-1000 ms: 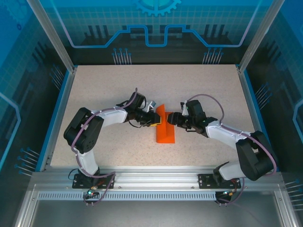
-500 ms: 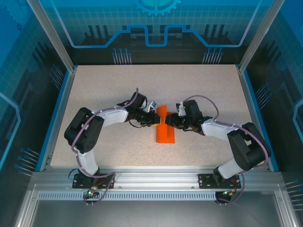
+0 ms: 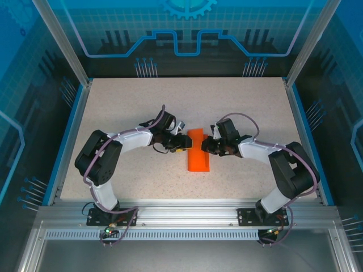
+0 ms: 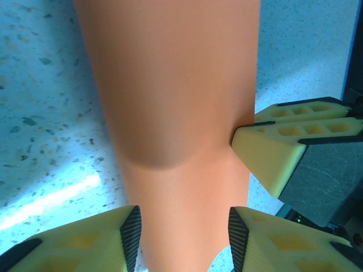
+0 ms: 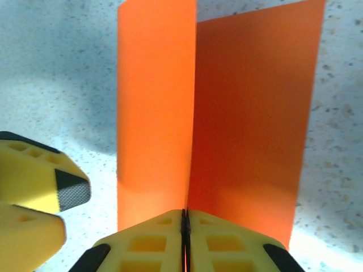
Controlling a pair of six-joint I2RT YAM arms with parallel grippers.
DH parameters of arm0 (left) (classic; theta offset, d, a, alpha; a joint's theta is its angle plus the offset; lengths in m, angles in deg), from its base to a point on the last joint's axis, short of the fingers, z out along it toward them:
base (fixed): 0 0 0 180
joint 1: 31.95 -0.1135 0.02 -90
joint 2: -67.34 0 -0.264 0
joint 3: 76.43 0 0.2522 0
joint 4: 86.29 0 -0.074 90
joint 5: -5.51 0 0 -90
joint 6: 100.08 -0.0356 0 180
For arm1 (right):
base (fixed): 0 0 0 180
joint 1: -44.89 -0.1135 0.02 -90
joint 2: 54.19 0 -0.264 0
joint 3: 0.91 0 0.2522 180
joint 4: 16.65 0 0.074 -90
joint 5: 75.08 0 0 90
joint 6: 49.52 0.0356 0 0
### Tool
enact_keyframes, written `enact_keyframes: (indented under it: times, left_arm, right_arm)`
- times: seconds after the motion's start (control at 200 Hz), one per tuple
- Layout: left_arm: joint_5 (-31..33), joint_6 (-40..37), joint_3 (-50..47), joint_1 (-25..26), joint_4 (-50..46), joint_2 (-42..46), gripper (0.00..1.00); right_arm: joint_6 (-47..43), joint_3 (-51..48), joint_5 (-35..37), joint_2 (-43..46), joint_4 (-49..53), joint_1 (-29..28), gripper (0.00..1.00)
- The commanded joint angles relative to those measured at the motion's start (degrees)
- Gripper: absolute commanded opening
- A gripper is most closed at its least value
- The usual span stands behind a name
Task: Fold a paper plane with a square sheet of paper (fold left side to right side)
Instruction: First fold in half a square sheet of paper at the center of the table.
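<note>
The square sheet of paper (image 3: pixel 198 160) is bright orange and lies folded into a narrow strip at the table's middle, its far part lifted. In the right wrist view one half (image 5: pixel 156 113) stands up, lit, beside a darker half (image 5: pixel 252 113). My right gripper (image 5: pixel 184 214) is shut on the paper's raised edge, pads pressed together; from above it (image 3: pixel 206 145) sits at the strip's right. My left gripper (image 3: pixel 184 143) is at the strip's left. Its fingers (image 4: pixel 184 238) stand open, with the paper (image 4: pixel 176 102) running between them untouched.
The speckled tabletop (image 3: pixel 130 107) is bordered by a blue rim (image 3: pixel 72 130) and glass walls. The right gripper's yellow fingers (image 4: pixel 289 147) sit close beside the paper in the left wrist view; the left one's fingers (image 5: pixel 34 187) show at the right wrist view's left.
My left gripper has opened and let go of the paper. My right gripper has shut on the raised edge. The lifted flap now leans lower.
</note>
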Motion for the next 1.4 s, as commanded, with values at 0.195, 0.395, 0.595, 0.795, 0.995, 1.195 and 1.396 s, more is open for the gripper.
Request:
enact_keyframes:
  times: [0.195, 0.395, 0.595, 0.795, 0.995, 1.195, 1.396]
  left_arm:
    - [1.5, 0.4, 3.7, 1.3, -2.7, -3.9, 0.53]
    - [1.8, 0.8, 6.0, 2.6, -3.7, -7.1, 0.53]
    - [3.5, 1.2, 7.5, 3.1, -5.5, -9.4, 0.52]
    - [4.9, 1.7, 8.2, 3.2, -7.5, -11.2, 0.48]
    - [6.1, 1.2, 8.8, 3.4, -9.3, -12.6, 0.47]
    - [6.2, 0.8, 9.4, 4.0, -9.8, -13.9, 0.47]
    - [7.0, 1.3, 10.0, 4.3, -10.7, -14.7, 0.47]
  right_arm:
    - [-2.8, 2.3, 5.0, -2.1, 6.6, -0.3, 0.11]
    - [-2.9, 2.2, 5.7, -2.6, 6.8, -0.5, 0.12]
    - [-3.2, 2.5, 5.8, -3.3, 7.2, -0.6, 0.13]
    - [-3.1, 2.7, 6.0, -3.9, 7.4, -0.6, 0.15]
    - [-2.7, 1.4, 9.0, -0.7, 7.3, -0.6, 0.31]
    - [-1.8, -0.9, 16.1, 5.7, 9.2, -0.4, 0.51]
    - [0.6, -3.6, 22.3, 11.8, 11.2, 0.3, 0.65]
